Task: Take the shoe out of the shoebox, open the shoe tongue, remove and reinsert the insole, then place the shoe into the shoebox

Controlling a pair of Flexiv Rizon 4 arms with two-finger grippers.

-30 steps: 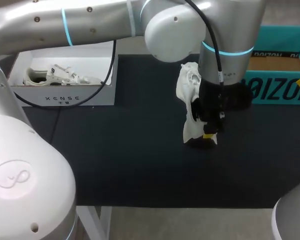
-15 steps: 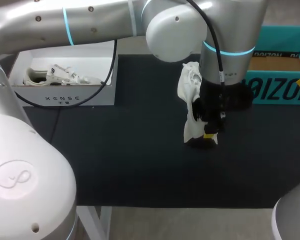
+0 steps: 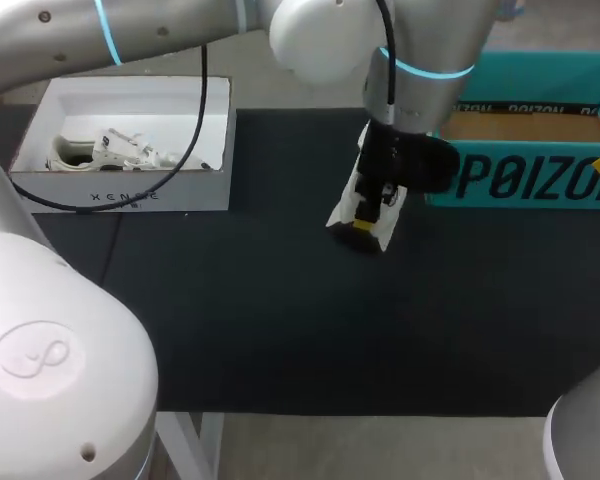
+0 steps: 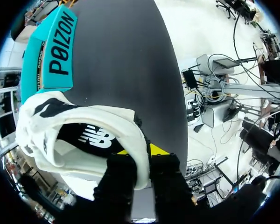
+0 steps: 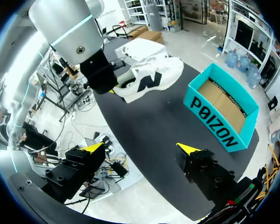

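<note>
The left pincer (image 3: 363, 222) is clamping the collar edge of the white shoe (image 3: 342, 212) between both fingers, holding it over the black desk (image 3: 280, 330) — just beside the teal shoebox (image 3: 540, 180), not inside it. The shoebox is sitting open at the desk's far right, and a white box (image 3: 120, 195) is sitting at the far left. The right pincer (image 5: 141, 148) is hanging over the desk — spread wide, holding nothing.

We work in a robotics lab. Our grey left arm (image 3: 160, 25) and right arm (image 3: 592, 430), each ringed with a lit blue band, flank a black-covered worktop (image 3: 280, 340). A loose black cable (image 3: 195, 130) trails over an open white box (image 3: 120, 195).
</note>
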